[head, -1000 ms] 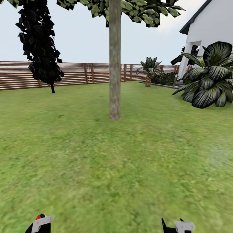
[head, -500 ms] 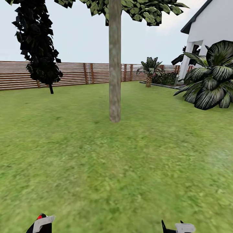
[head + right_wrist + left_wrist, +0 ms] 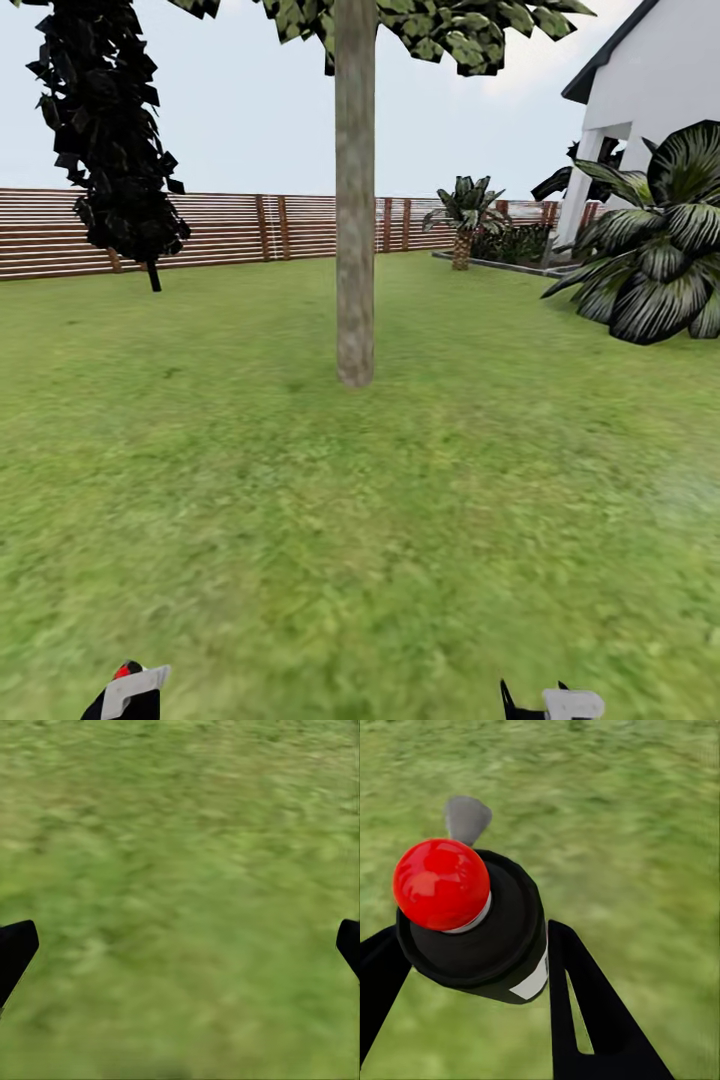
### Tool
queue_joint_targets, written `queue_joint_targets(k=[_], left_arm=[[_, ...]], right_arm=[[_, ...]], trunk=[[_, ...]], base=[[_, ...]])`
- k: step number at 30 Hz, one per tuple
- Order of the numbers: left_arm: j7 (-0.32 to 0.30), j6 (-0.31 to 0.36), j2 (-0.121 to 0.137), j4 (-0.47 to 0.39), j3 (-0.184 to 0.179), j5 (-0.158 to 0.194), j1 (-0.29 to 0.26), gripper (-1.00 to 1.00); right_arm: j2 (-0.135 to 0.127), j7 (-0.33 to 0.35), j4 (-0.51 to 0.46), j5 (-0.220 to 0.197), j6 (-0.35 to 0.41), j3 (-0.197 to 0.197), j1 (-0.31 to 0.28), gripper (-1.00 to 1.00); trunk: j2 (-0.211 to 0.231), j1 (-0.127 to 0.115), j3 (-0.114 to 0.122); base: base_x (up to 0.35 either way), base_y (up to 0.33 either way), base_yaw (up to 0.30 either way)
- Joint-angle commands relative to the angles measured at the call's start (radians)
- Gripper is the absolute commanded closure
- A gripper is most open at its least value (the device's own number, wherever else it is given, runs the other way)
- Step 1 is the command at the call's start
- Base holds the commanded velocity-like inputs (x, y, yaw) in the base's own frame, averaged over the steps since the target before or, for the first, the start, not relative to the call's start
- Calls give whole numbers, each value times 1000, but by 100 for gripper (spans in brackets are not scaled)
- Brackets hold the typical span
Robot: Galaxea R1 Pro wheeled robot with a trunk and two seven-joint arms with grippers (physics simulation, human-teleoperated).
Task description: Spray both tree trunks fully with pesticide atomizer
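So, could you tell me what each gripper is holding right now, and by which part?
The left gripper grips the pesticide atomizer by its dark body, below the red tip. The right gripper is open, holding nothing.

- Slatted red-brown wood fence (image 3: 240, 230) across the back, w/ darker posts at intervals.
- White house (image 3: 660, 90) at far right, dark roof edge, white column at its corner.
- Big striped-leaf plant (image 3: 655, 250) just in front of the house, dark green w/ pale streaks.
- Short palm (image 3: 462, 215) near the fence, beside a raised bed w/ low shrubs (image 3: 510, 243).
- Pale hazy sky (image 3: 250, 110) above the fence.
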Motion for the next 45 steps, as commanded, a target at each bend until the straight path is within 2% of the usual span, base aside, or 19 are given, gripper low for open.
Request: queue_joint_targets(k=[1, 10, 28, 33, 45], left_arm=[[1, -3, 0, 0, 1, -1, -1, 100], [-2, -7, 7, 0, 1, -1, -1, 100], [-9, -8, 5, -1, 0, 4, -1, 100], [-15, -14, -9, -1, -9, -5, -1, 100], [-15, -12, -8, -16, -10, -7, -2, 100]], right_arm=[[1, 0, 0, 6, -3, -3, -1, -100], [2, 0, 1, 7, -3, -1, -1, -100], [-1, 1, 4, 9, -2, 0, -1, -100], [-2, 4, 4, 9, -1, 0, -1, -100], [-2, 1, 3, 8, -3, -2, -1, -100]], trunk=[[0, 0, -1], [0, 0, -1], [0, 0, -1], [0, 0, -1], [0, 0, -1]], base=[[338, 0, 0], [338, 0, 0], [338, 0, 0], [338, 0, 0], [338, 0, 0]])
